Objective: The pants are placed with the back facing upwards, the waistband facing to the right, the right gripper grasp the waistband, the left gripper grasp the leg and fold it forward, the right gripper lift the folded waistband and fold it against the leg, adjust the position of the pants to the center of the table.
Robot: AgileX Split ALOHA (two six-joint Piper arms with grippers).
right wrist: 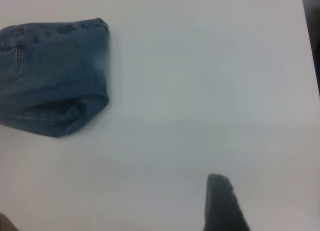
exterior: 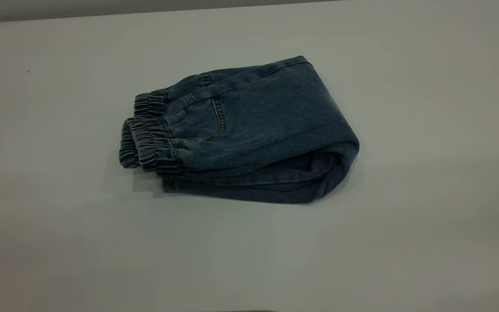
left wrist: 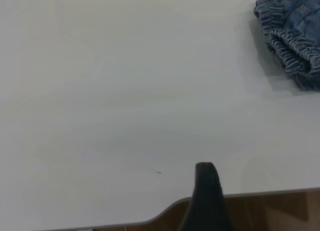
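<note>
The pants lie folded near the bench's centre, waistband at 9 o'clock, fold at 3. Soft, limp denim, probably light; the thick elastic waistband looks the firmest hold. Both end effectors stand well apart from them, their spread impossible to tell.

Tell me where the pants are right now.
The pants lie folded near the middle of the table in the exterior view, waistband toward its left; neither gripper touches them.

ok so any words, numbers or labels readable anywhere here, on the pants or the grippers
None can be read. The folded denim pants show only stitching, a pocket seam and the elastic waistband; no print or tag faces up. The white table is unmarked. Only one dark fingertip of each gripper shows, bare.
</note>
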